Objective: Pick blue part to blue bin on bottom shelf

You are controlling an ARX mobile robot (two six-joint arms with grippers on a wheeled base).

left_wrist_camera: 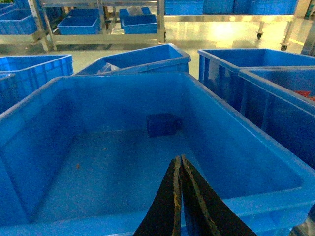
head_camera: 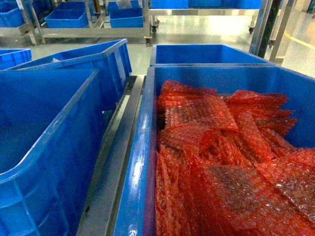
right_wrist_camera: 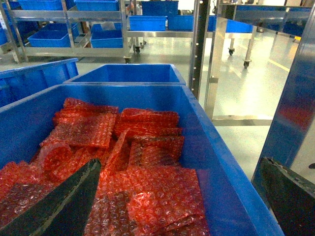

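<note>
The blue part (left_wrist_camera: pixel 164 125) lies on the floor of the left blue bin (left_wrist_camera: pixel 59 162), straight ahead of the left gripper (left_wrist_camera: pixel 180 164) and lower, against the bin's far wall and a little to the left of the line the jaws point along. It looks like a small dark-blue block, its long axis running across the jaws' line of approach, though its exact shape is hard to make out against the blue plastic. The left jaws are pressed together, tips touching, with nothing between them, and they sit over the near rim of that bin.

The right gripper (right_wrist_camera: pixel 182 196) is spread wide, 1 finger low on the left and 1 on the right, holding nothing, over the neighbouring bin (right_wrist_camera: pixel 216 162) filled with red bubble-wrap sheets (right_wrist_camera: pixel 147 157). That bin is apart from the part, so the left arm is clearly the nearer of the 2. I judge the left jaws must open, then travel forward and down, slightly leftward, to straddle the block's short side.
</note>
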